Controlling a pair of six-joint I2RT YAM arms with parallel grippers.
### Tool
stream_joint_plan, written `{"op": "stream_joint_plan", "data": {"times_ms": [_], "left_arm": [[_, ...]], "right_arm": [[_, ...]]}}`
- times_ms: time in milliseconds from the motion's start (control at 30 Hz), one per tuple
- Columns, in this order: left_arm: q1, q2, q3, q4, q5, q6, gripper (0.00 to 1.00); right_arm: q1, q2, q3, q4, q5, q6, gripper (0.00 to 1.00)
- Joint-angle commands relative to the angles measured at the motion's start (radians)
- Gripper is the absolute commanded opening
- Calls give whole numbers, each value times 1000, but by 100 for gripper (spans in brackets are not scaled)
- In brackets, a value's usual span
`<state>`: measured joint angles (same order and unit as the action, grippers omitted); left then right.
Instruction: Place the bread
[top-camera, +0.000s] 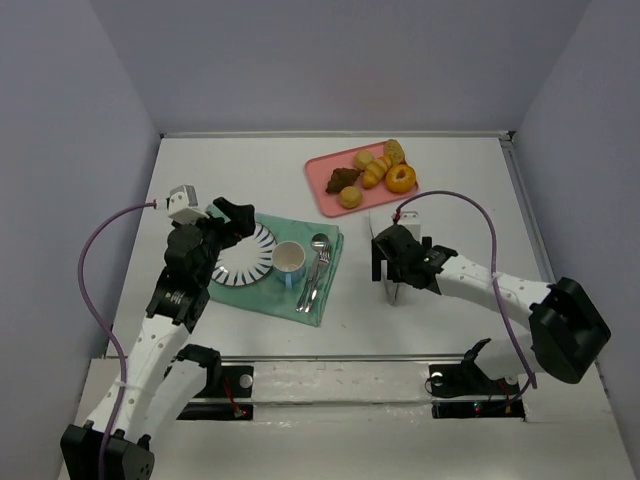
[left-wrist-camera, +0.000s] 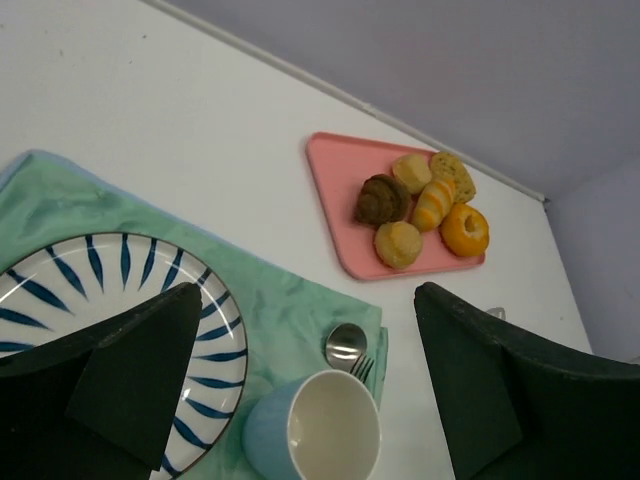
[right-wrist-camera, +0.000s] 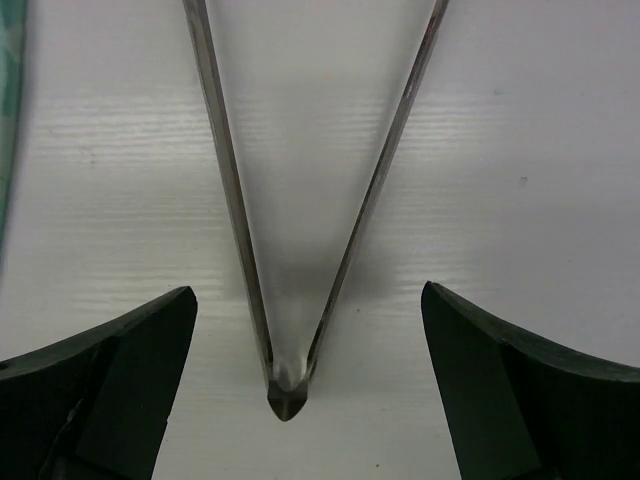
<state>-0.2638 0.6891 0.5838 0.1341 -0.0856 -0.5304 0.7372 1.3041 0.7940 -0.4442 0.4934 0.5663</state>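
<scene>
The bread lies on a pink tray (top-camera: 322, 185) at the back: a round golden bun (top-camera: 349, 197) (left-wrist-camera: 398, 243) and a dark brown pastry (top-camera: 343, 179) (left-wrist-camera: 381, 199). My left gripper (top-camera: 235, 215) (left-wrist-camera: 308, 290) hovers open and empty over the striped plate (top-camera: 245, 262) (left-wrist-camera: 60, 290), well short of the tray. My right gripper (top-camera: 388, 268) (right-wrist-camera: 307, 295) stands open low over the table. Metal tongs (right-wrist-camera: 228, 170) lie between its fingers, hinge end nearest the wrist, and neither finger touches them.
A blue cup (top-camera: 290, 260) (left-wrist-camera: 320, 435), a spoon (top-camera: 318, 242) (left-wrist-camera: 346, 343) and a fork sit on a green cloth (top-camera: 300, 300) beside the plate. An orange donut (top-camera: 401, 178), a croissant (top-camera: 376, 172) and other buns share the tray. Walls enclose the table.
</scene>
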Motion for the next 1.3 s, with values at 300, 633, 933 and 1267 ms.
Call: {"op": "stream_joint_plan", "data": {"times_ms": [300,633,933,1267], "left_arm": [[0,-75,-19,-13,-105,-19,99],[0,-118,-38,-8,-134,-19,99],[0,-114,-42,-21,-177,-48,99],[0,-37,-10,-64,-218,-62,99]], "right_arm": [[-108,256,20,189,-165,-36,100],[-154,325,8,257,-135,-26,53],[-154,34,37,156,-119,-80,24],[-154,-40,244,41,-384,-244,29]]}}
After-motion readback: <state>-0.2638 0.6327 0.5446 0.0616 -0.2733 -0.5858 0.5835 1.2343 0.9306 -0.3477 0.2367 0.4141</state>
